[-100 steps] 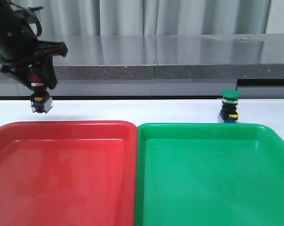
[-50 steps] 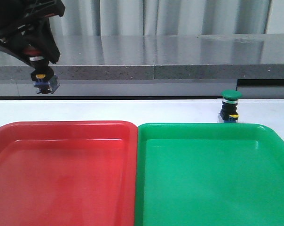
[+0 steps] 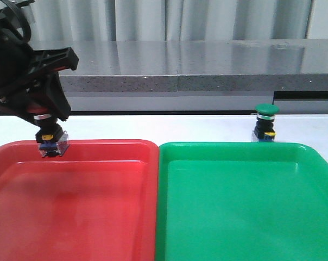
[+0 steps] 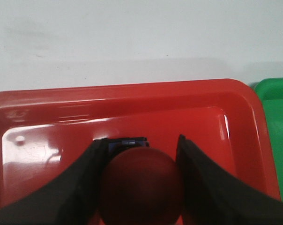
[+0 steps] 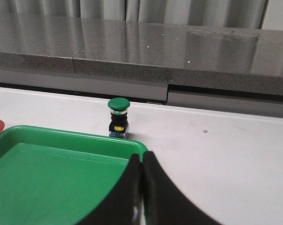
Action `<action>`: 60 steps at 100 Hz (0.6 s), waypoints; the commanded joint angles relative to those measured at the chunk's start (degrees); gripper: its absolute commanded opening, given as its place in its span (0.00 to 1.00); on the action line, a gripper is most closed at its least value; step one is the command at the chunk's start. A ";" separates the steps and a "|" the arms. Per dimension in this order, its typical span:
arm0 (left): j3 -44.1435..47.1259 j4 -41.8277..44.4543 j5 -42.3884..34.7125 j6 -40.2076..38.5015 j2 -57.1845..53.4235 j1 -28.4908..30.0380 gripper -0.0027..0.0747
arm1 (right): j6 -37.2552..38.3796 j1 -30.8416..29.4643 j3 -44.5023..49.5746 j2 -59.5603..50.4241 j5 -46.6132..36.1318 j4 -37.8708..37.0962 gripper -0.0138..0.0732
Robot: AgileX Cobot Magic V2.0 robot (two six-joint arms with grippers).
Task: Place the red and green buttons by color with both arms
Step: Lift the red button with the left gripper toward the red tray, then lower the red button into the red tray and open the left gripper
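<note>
Half a second ago the left gripper (image 3: 49, 130) hung before the grey ledge; now it sits nearer, over the far left corner of the flat red plastic tray (image 3: 99, 217). One red-capped mushroom push-button (image 4: 140, 187) is clamped between its black fingers (image 4: 80, 187), the clear-blue base pointing down just above the tray's far rim. One green-capped mushroom push-button (image 3: 266, 124) stands upright on the white counter (image 3: 180, 128), just behind the far rim of the flat green plastic tray (image 3: 245, 217), well ahead of the right gripper (image 5: 142, 187). That gripper's two fingers are pressed together with nothing between them, over the green tray's corner. Two trays lie side by side, touching.
</note>
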 commanded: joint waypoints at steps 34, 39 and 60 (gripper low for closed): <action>-0.42 -1.69 -3.68 -0.26 1.94 -0.50 0.11 | -0.11 -0.32 -0.78 -1.24 -4.61 -0.28 0.08; -0.42 -1.69 -3.71 -0.26 2.18 -0.50 0.12 | -0.11 -0.32 -0.78 -1.24 -4.61 -0.28 0.08; -0.42 -1.69 -4.01 -0.26 2.18 -0.50 0.12 | -0.11 -0.32 -0.78 -1.24 -4.61 -0.28 0.08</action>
